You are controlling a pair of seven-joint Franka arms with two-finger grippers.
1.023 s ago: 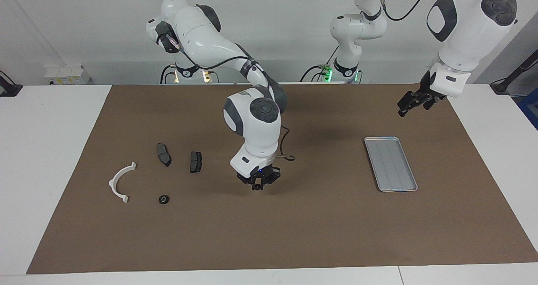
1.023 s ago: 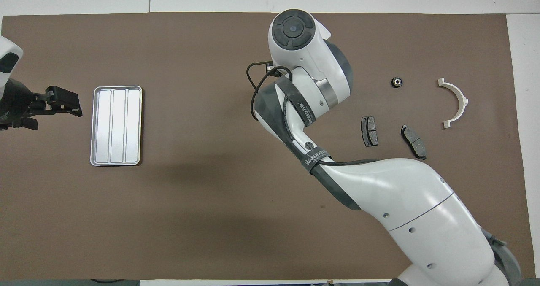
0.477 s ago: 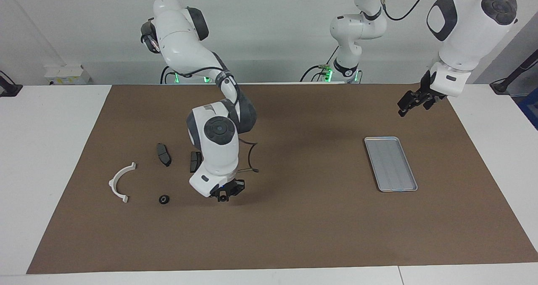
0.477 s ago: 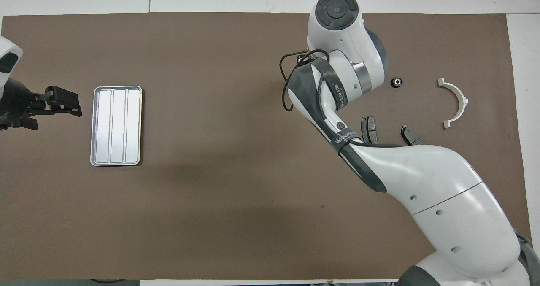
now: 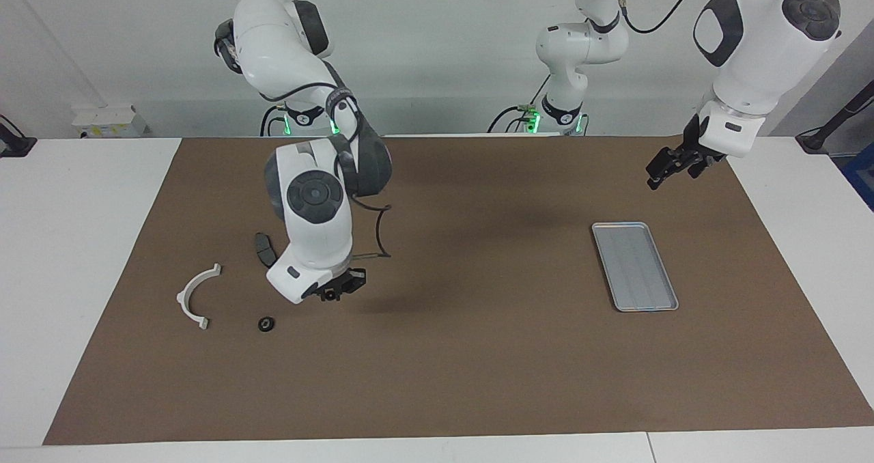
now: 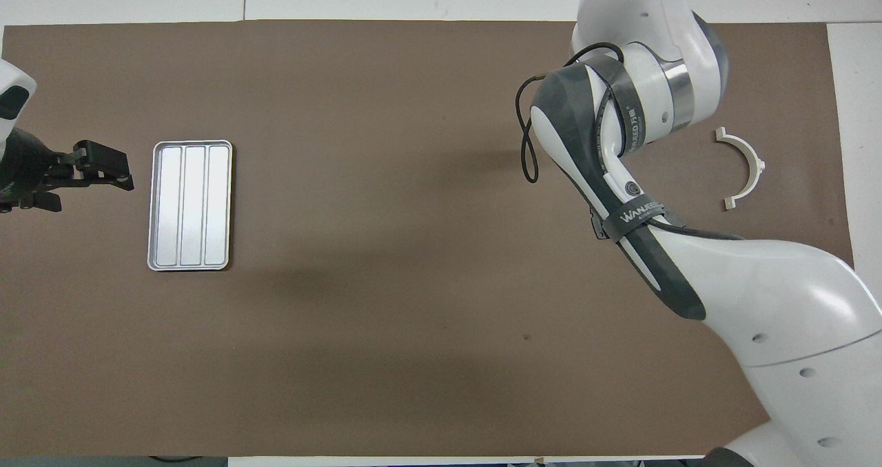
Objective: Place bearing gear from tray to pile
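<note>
The silver tray point(image 5: 635, 266) point(image 6: 189, 205) lies bare toward the left arm's end of the mat. The pile shows a white curved bracket point(image 5: 181, 298) point(image 6: 758, 166), one dark brake pad point(image 5: 265, 250) and a small black bearing gear point(image 5: 265, 324) on the mat. My right gripper point(image 5: 334, 292) hangs low over the mat at the pile's edge, shut on a small dark bearing gear. My right arm hides it in the overhead view, along with the lying bearing gear. My left gripper point(image 5: 672, 166) point(image 6: 103, 169) waits open in the air beside the tray.
A brown mat point(image 5: 478, 367) covers most of the white table. My right arm's elbow and wrist lean over the pile, with a black cable loop point(image 5: 379, 234) hanging off the wrist.
My right arm has swung from the middle of the mat toward the pile, carrying its gripper along low over the mat. The left arm has stayed still.
</note>
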